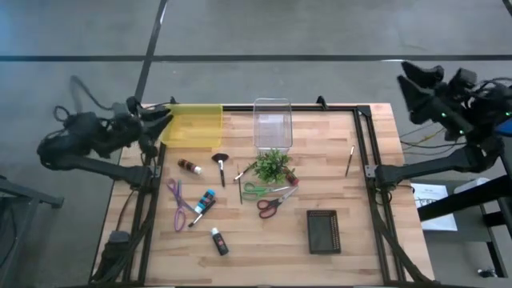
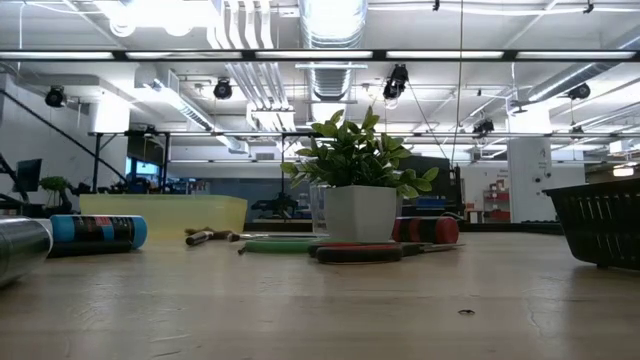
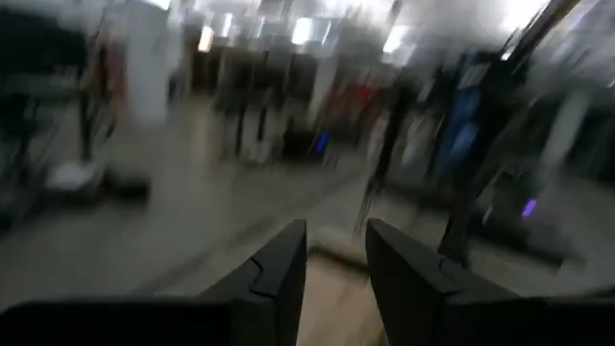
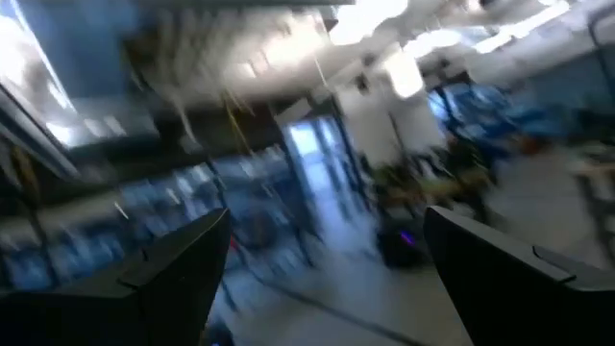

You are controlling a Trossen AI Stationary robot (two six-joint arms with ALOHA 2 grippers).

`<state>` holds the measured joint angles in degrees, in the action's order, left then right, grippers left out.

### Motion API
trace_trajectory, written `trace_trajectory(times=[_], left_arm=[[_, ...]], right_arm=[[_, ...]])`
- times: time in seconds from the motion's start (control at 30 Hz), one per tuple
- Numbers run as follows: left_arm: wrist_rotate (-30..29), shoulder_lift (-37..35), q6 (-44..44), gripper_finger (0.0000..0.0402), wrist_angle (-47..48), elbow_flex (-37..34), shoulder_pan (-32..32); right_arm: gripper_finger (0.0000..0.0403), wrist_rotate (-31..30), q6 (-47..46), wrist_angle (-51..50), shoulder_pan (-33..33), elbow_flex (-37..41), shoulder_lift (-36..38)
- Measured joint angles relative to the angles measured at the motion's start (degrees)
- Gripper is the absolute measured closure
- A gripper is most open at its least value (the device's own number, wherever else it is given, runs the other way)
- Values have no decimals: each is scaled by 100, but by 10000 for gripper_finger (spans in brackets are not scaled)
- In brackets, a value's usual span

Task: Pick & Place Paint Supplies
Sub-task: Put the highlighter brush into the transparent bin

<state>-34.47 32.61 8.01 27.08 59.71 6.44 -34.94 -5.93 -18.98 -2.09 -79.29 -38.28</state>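
The left gripper (image 1: 164, 116) sits at the table's far left corner, high over the edge of the yellow tray (image 1: 196, 126). Its fingers (image 3: 279, 279) stand a narrow gap apart with nothing between them. The arm behind it reaches in from off the table's left side, held high. The right gripper (image 1: 410, 80) is held beyond the table's far right corner, off the tabletop, its jaws spread wide and empty.

The paint supplies lie well apart from both grippers, scattered over the middle of the wooden table (image 1: 352, 208). Nearest the left gripper are a brown tube (image 1: 190, 166) and a fan brush (image 1: 220, 164). Further toward the front lie purple scissors (image 1: 178, 204), a blue tube (image 1: 206, 201) and a black tube (image 1: 219, 242). Green scissors (image 1: 254, 190) and red scissors (image 1: 272, 205) lie just beside a potted plant (image 1: 272, 166). A thin brush (image 1: 350, 160) rests near the right edge.
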Motion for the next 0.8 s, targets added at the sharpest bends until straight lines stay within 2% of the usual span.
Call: trace_trajectory(times=[0.1, 0.17, 0.23, 0.4, 0.47, 0.57, 0.8], left_arm=[[-20, 628, 936, 283, 1736, 778, 0], [131, 935, 1330, 283, 2380, 1094, 0], [329, 1135, 1524, 283, 2661, 1238, 0], [708, 1354, 1656, 283, 2688, 1193, 2], [708, 1399, 1757, 283, 2692, 1175, 0], [707, 1404, 1863, 283, 2651, 1122, 0], [706, 1402, 1952, 283, 2530, 1118, 0]], right_arm=[[58, 1, 131, -479, -2, -676, -512], [58, 95, 207, -445, -2, -1067, -812], [58, 487, 221, -439, -2, -1451, -1075], [58, 1986, 840, -425, -2, -2250, -1564], [58, 2273, 1031, -452, -4, -2513, -1723], [58, 2260, 1085, -650, -2, -2863, -1888], [58, 1567, 1061, -1842, -2, -3349, -2117]])
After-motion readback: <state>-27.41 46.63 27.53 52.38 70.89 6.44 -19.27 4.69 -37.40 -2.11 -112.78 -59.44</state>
